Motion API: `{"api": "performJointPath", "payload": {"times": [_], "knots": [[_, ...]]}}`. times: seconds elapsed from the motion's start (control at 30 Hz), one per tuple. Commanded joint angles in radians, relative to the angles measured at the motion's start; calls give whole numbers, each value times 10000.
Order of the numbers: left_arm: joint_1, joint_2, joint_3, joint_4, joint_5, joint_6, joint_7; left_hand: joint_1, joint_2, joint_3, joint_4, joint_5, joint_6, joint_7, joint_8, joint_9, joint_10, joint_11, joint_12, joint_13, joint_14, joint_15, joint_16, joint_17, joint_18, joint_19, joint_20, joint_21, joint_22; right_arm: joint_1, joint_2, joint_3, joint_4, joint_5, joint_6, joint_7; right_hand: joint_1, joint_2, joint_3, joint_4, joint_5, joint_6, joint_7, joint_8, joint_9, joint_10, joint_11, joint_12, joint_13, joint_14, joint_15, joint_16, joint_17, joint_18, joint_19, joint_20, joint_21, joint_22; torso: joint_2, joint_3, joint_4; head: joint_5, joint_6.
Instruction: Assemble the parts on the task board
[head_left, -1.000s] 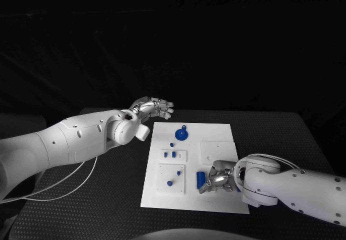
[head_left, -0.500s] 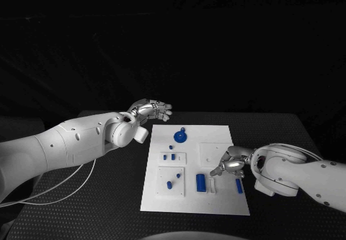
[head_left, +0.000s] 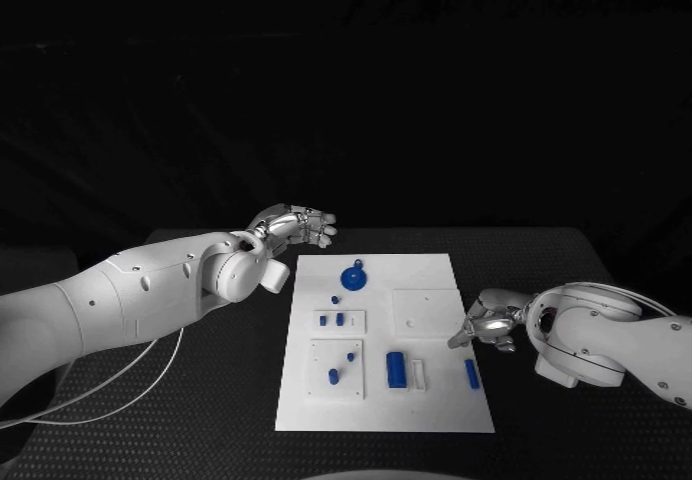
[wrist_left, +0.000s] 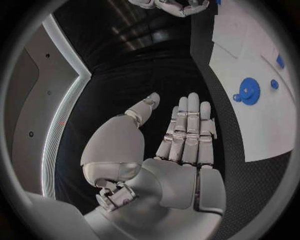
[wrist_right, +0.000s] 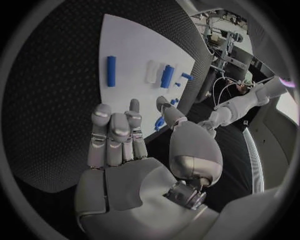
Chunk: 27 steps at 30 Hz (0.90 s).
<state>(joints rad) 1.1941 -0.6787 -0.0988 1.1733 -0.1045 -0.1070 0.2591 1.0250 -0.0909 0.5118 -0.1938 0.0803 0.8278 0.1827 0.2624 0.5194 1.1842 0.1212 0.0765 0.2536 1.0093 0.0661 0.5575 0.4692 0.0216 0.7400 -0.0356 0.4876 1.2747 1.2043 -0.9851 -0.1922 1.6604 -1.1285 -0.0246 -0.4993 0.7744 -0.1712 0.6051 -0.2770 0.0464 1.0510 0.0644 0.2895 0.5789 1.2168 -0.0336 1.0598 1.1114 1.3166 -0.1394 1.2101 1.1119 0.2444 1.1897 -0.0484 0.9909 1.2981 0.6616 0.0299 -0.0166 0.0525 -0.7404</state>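
Both hands held nothing. Robot's right hand (head_left: 490, 325) hung just off the right edge of the task board (head_left: 426, 270), near the board's middle, with its fingers (wrist_right: 112, 132) partly curled. Robot's left hand (head_left: 300, 225) hung beyond the board's far left corner, over the black table (head_left: 188, 400), and its fingers (wrist_left: 187, 130) were straight and side by side, with the thumb out to one side. On the board, a blue gear (head_left: 353, 275) lay near the far edge. A long blue bar (head_left: 472, 373) lay near the board's right edge, closest to the right hand but not touching it. A fat blue cylinder (head_left: 395, 368) lay near the middle of the board's near half, just beside a white piece (head_left: 418, 374). Some small blue pegs (head_left: 333, 320) sat on the board's left side, maybe standing in their holes, but they were too small to be sure.
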Motion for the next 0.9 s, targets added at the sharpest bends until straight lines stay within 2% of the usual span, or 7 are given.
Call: {"api": "performJointPath", "payload": {"times": [0.03, 0.17, 0.33, 0.47, 0.67, 0.9], "knots": [[6, 10, 3, 17, -9, 117, 59, -54, -31, 1, 54, -4, -66, 15, 31, -8, -78, -10, 16, -13, 42, 48, -43, 19, 92, 32, 68, -35, 13, -6, -150, -20, 33, -1072, 1315, -943, 35, 44, 66, 50, 23, -100, 176, 73, 23, 55, 44, -21, 13, 17, 72, -15, -10, 173, 8, -45, -15, -7, 5, -11, -1, -273, 30], [6, 31, 2, 10, -12, 109, 59, -51, -34, 1, 53, -4, -64, 14, 32, -8, -77, -10, 17, -13, 44, 48, -45, 23, 92, 33, 68, -36, 15, -8, -310, -124, 80, -1472, 1341, -1002, -8, 84, 104, 103, 22, -69, 170, 90, 51, 40, 40, -37, 17, 10, 75, -21, -13, 169, -20, -7, -20, -1, 5, -20, -19, -413, 54], [6, 51, 1, 20, -14, 121, 57, -50, -36, 1, 54, -5, -61, 14, 35, -7, -75, -11, 18, -13, 47, 48, -48, 29, 92, 34, 69, -38, 18, -12, -393, -261, 131, -1657, 1380, -1031, -45, 149, 130, 117, 22, 5, 149, 131, 85, 48, 22, -35, 24, 10, 72, -19, -13, 174, -38, 18, -17, 8, 6, -11, 2, -623, 54], [6, 34, 0, 39, -19, 118, 62, -50, -37, 0, 54, -5, -60, 13, 36, -6, -74, -11, 19, -13, 47, 48, -50, 32, 92, 34, 69, -39, 20, -46, -348, -283, 76, -1783, 1261, -1030, -125, 206, 126, 129, 22, 64, 126, 161, 116, 66, -1, -36, 30, 12, 61, -14, -12, 174, -45, 42, -4, 20, 3, -14, 6, -711, 47], [6, 23, 0, 53, -25, 122, 59, -50, -37, 0, 57, -6, -59, 12, 38, -6, -73, -11, 20, -13, 50, 48, -54, 39, 92, 36, 69, -41, 23, -239, -220, -320, 33, -1859, 1004, -1026, -251, 223, 95, 148, 22, 90, 111, 169, 137, 82, -15, -44, 32, 12, 50, -9, -12, 174, -54, 64, 6, 31, 9, -10, 27, -793, 17], [5, 10, -1, 60, -26, 133, 60, -51, -38, -2, 61, -7, -58, 12, 40, -6, -73, -11, 20, -14, 52, 48, -60, 47, 91, 37, 69, -44, 28, -407, 10, -333, 101, -1770, 811, -1010, -411, 207, 53, 197, 23, 104, 104, 166, 150, 93, -23, -56, 33, 10, 43, -8, -14, 174, -59, 78, 9, 35, 12, -11, 21, -752, -35]]}}
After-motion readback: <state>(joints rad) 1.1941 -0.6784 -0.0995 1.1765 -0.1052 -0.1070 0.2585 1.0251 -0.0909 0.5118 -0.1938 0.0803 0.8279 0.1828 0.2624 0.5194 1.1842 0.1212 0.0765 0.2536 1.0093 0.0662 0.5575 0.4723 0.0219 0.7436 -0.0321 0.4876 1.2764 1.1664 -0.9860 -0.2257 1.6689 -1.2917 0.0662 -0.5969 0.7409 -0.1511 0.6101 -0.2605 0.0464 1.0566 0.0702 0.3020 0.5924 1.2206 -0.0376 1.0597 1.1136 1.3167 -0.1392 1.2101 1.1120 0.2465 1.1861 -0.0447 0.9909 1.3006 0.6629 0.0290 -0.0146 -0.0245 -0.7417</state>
